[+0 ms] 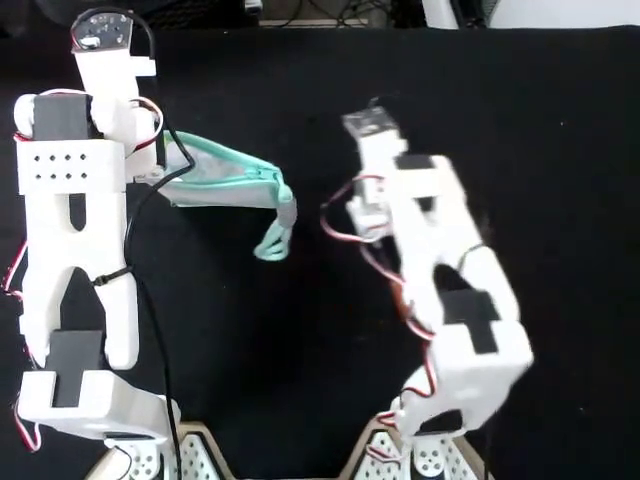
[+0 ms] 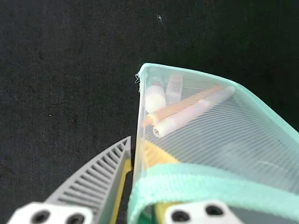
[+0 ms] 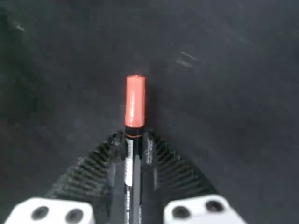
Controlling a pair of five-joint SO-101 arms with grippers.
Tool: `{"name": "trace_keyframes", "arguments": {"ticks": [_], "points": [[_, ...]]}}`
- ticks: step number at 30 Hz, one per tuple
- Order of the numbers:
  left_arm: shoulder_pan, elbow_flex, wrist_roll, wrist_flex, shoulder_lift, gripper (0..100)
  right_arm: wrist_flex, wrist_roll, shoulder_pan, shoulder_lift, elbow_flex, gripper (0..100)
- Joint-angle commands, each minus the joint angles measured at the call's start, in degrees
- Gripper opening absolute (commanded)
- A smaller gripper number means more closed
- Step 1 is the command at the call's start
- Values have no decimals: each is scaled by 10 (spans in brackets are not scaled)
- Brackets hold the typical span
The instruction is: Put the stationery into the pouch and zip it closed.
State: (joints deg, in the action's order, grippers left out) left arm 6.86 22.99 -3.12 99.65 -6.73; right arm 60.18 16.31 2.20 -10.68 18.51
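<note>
mesh pouch (image 2: 210, 135), mint-trimmed, pinched in jaws of left gripper (image 2: 136, 150), probably pens (image 2: 187, 114) inside; red-capped pen (image 3: 134, 100) clamped between jaws of right gripper (image 3: 134, 140) over black table (image 3: 233, 70).

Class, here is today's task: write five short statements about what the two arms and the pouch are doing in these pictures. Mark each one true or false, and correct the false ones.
1. The right end effector is shut on a pen with a red cap. True.
2. The pouch lies untouched on the table. False: the left end effector grips its edge.
3. Some stationery is inside the pouch. True: it shows through the mesh.
4. The table is white. False: it is black.
5. The red-capped pen is inside the pouch. False: the right end effector holds it over bare table.
</note>
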Motion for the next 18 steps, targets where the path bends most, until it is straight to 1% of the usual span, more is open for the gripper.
{"name": "trace_keyframes", "arguments": {"ticks": [1,3,6,7,11,12,13,18], "points": [[12,-43,-4,-2,-33,30,4,75,-40,78,43,11],[12,-42,-4,-3,-33,30,4,107,-44,98,73,14],[11,-42,-4,-3,-33,30,4,118,-40,103,95,23],[11,-42,-4,-3,-33,30,4,118,-39,103,95,47],[14,-42,-4,-3,-33,30,3,118,-34,103,93,214],[14,-42,-4,-3,-33,30,-2,118,-28,103,91,242],[14,-42,-4,-3,-33,30,-4,118,-19,103,87,252],[14,-42,-4,-3,-33,30,-9,118,19,102,71,233]]}}
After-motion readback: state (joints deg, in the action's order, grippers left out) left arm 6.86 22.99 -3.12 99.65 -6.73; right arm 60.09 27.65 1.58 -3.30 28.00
